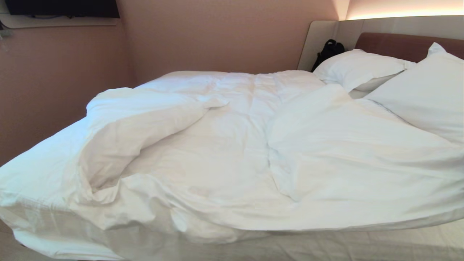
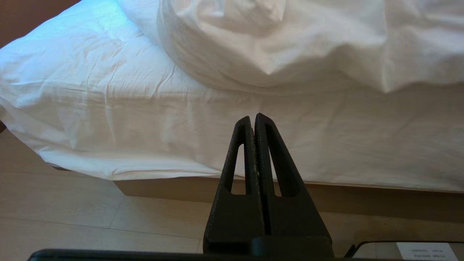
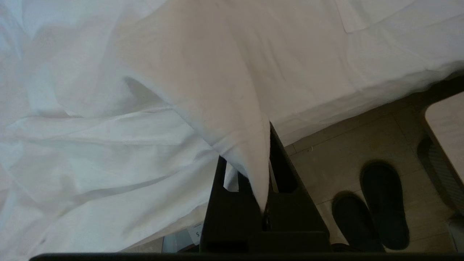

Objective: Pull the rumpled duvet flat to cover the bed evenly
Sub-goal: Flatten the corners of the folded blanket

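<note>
The right gripper [image 3: 266, 170] is clamped on the rumpled duvet [image 1: 224, 145], bunched mid-bed [image 1: 36, 170]; the left gripper [image 2: 253, 121] sits closed, empty. Pull steadily toward six o'clock, keeping the edge level.

Warm glow from a light strip [image 1: 404, 15] above the headboard [image 1: 406, 45]. Cooler bluish cast on the duvet [image 1: 232, 145] at far left. Soft shadows in folds. Slight wide-angle bending at edges. Right wrist view dim and soft, slippers [image 3: 373, 214] blurred.
</note>
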{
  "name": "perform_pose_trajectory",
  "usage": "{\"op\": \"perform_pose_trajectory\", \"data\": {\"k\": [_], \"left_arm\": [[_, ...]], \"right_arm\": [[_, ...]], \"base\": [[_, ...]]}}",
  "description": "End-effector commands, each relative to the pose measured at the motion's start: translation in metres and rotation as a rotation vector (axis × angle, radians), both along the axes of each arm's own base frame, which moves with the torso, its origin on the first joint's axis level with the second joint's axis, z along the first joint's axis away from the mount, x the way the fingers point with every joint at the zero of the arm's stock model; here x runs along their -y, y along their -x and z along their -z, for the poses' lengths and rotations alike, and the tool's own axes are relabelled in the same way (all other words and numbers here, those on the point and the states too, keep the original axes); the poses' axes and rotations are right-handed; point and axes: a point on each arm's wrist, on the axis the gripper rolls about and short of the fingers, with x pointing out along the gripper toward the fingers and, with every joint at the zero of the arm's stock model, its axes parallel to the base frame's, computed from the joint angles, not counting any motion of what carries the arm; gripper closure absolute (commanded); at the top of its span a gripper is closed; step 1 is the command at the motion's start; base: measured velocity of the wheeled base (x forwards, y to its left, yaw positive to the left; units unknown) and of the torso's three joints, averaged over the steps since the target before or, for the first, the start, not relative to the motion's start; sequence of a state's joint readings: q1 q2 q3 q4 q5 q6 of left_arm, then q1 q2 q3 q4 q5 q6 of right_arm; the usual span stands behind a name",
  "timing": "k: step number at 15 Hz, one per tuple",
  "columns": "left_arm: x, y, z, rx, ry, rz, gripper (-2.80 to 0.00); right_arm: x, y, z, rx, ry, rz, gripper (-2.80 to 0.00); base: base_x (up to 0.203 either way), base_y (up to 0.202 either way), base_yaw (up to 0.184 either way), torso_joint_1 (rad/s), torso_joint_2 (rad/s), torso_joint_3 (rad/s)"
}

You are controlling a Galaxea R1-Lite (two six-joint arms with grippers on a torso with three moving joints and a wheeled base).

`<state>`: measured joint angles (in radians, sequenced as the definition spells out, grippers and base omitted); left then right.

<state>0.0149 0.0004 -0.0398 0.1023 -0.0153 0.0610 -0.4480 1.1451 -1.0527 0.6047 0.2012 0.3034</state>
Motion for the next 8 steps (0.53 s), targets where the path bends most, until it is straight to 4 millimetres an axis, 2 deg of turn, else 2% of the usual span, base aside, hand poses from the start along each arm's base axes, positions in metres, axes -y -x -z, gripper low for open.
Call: {"op": "perform_pose_trajectory", "data": {"k": [1,4,8], "left_arm": [[0.0,0.0,0.0,-0.001,-0.001,0.0,0.0],[0.0,0.0,0.0,-0.001,0.0,0.0,0.0],[0.0,0.0,0.0,0.0,0.0,0.0,0.0]], "right_arm": [[-0.008,0.02,-0.002,0.041,0.016,0.007,0.0],[-0.016,0.035,0.0,0.064,0.026,0.009,0.0],[-0.017,0.04,0.006,0.044,0.046,0.067,0.0]], "base": [[0.0,0.0,0.0,0.0,0.0,0.0],[0.0,0.0,0.0,0.0,0.0,0.0],[0.0,0.0,0.0,0.0,0.0,0.0]]}}
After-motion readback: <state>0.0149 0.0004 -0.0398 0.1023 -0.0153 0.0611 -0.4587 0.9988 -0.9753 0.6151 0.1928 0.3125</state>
